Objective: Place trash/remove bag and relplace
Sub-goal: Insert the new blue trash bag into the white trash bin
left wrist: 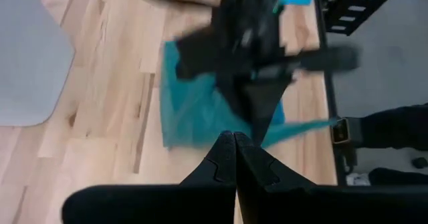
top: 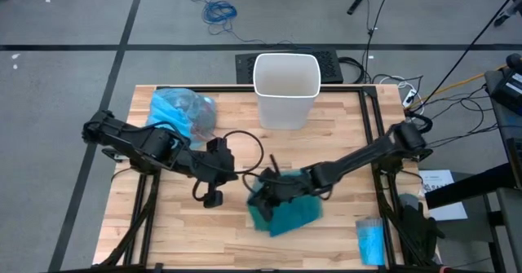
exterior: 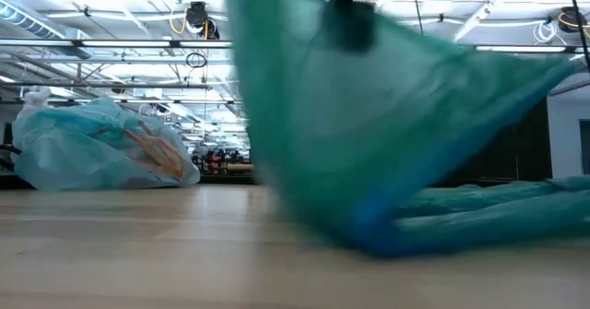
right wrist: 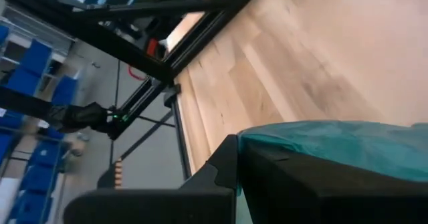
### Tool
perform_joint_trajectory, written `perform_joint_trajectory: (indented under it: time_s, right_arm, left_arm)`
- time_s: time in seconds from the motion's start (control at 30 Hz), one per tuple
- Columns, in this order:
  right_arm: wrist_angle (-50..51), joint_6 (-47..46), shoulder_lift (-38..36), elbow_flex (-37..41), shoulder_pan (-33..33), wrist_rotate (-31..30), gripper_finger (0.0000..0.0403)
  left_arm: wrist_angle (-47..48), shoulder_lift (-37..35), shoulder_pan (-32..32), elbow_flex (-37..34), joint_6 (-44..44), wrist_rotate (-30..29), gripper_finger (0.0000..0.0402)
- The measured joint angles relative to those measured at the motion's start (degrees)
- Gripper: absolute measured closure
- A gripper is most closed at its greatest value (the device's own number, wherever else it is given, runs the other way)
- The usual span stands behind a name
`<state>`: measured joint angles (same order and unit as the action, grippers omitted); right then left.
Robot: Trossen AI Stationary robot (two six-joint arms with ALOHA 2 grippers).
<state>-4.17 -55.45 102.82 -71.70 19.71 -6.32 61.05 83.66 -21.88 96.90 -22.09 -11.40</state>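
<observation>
Right now your right gripper [top: 269, 193] has its jaws clenched on the teal-green bag [top: 287, 214], lifting one corner while the rest drapes on the surface [top: 196, 240] near the front edge, a little right of centre. In the low view the bag hangs as a taut tent from the pinch point. Your left gripper [left wrist: 234, 158] hovers just to the left of it, jaws clenched on nothing.

The light-blue bag [top: 181, 112], bulging with what looks like the trash, sits at the far left of the surface, right beside the left arm. The white bin [top: 286, 90] stands unlined at the far centre, and a small bright-blue roll [top: 370, 240] lies at the near right corner.

As I read it, you are opening the replacement liner. To do that well, keep the right pinch high enough that the film hangs free, then bring the left gripper to the opposite edge and take only one layer. I would expect the thin film to slip or bunch, so pull apart gently. Watch the cable loop [top: 245, 147] by the left arm; it could snag.

No brand, label or writing can be read anywhere.
</observation>
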Motion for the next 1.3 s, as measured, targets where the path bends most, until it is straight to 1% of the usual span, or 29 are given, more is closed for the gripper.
perform_joint_trajectory:
  time_s: [0.23,0.3,0.67,0.9,1.3]
  right_arm:
    - [-4.94,-2.70,6.87,0.04,-0.97,5.21,0.0403]
    - [-5.13,-3.74,7.67,0.04,-0.97,5.46,0.0403]
    - [-8.59,-3.70,7.63,0.07,-0.99,5.91,0.0403]
    - [-8.46,-3.68,7.63,0.07,-0.99,5.96,0.0403]
    - [-8.04,-3.41,7.63,0.07,-0.99,6.26,0.0403]
  left_arm:
    - [1.82,-1.71,-0.36,0.02,-0.06,-0.20,0.0402]
    - [2.32,-1.81,-0.38,0.02,-0.08,-0.52,0.0402]
    - [2.56,-1.84,-0.37,0.02,-0.01,-0.92,0.0402]
    - [2.64,-1.84,-0.38,0.02,0.01,-2.19,0.0402]
    - [2.65,-1.84,-0.38,0.02,0.01,-2.32,0.0402]
